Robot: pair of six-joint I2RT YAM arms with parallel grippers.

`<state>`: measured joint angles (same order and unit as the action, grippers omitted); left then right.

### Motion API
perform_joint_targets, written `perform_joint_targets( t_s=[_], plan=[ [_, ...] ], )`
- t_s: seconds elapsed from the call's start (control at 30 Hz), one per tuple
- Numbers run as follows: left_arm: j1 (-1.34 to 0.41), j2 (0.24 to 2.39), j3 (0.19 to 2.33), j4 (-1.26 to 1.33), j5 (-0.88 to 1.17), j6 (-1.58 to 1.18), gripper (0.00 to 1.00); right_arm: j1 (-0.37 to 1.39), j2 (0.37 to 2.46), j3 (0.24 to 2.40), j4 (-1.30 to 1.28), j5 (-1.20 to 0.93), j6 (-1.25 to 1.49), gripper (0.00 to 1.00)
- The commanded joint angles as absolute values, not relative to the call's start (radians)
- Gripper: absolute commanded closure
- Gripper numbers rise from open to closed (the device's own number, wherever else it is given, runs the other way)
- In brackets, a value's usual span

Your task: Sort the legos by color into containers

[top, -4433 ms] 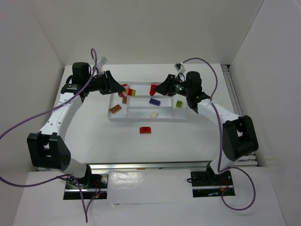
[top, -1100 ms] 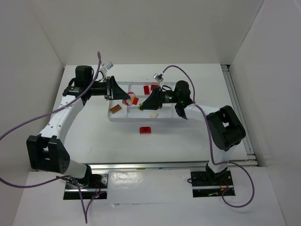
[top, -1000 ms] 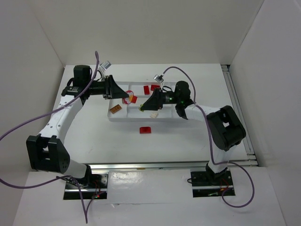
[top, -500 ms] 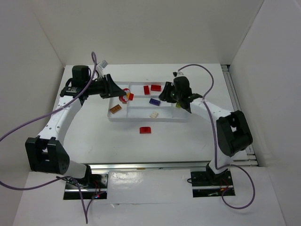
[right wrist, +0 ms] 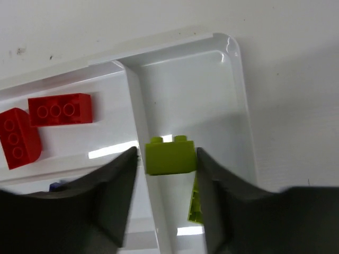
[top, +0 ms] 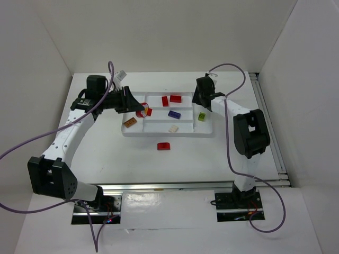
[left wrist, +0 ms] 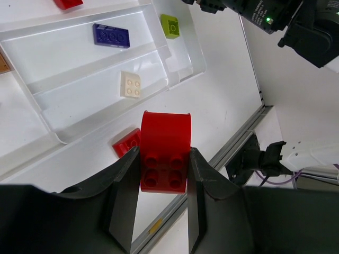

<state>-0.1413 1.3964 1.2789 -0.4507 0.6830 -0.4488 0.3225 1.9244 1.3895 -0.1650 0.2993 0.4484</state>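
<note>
Lime-green lego (right wrist: 170, 155) sits pinched in right gripper (right wrist: 167, 159), over the divider side of the end compartment (right wrist: 212, 95). Matching lego (right wrist: 195, 203) lies there, just lower right. Left gripper (left wrist: 163, 164) pinches red lego (left wrist: 164, 151).

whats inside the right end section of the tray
One lime green brick lies in that section. The right end effector, shut on a second lime brick above, hides part of it in its wrist view.

A white worktop (top: 106, 153) spreads out before me. Plain white walls (top: 175, 32) rise from the worktop's far edge and from both its sides. A metal rail (top: 169, 186) runs along the worktop's near edge, and another metal rail (top: 259, 90) lines its right edge.
</note>
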Motion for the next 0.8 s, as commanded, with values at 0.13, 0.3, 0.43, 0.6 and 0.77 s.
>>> perform_joint_targets(
  t_s=[0.13, 0.3, 0.43, 0.6, 0.77],
  plan=[
    [-0.156, 1.358, 1.312, -0.459, 0.666, -0.426, 1.0, 0.318, 1.89, 1.434, -0.196, 0.338, 0.431, 0.21],
    [-0.156, 1.37, 1.321, -0.459, 0.75, -0.408, 1.0, 0.308, 1.734, 1.349, -0.161, 0.22, 0.407, 0.25],
    [-0.156, 1.39, 1.321, -0.436, 0.842, -0.397, 1.0, 0.287, 1.563, 1.233, 0.026, -0.392, 0.347, 0.25],
    [-0.156, 1.381, 1.296, -0.302, 0.939, -0.43, 1.0, 0.296, 1.551, 1.16, 0.237, -0.898, 0.425, 0.06],
    [-0.156, 1.381, 1.296, -0.247, 1.011, -0.46, 1.0, 0.328, 1.565, 1.131, 0.448, -1.081, 0.526, 0.04]
  ],
)
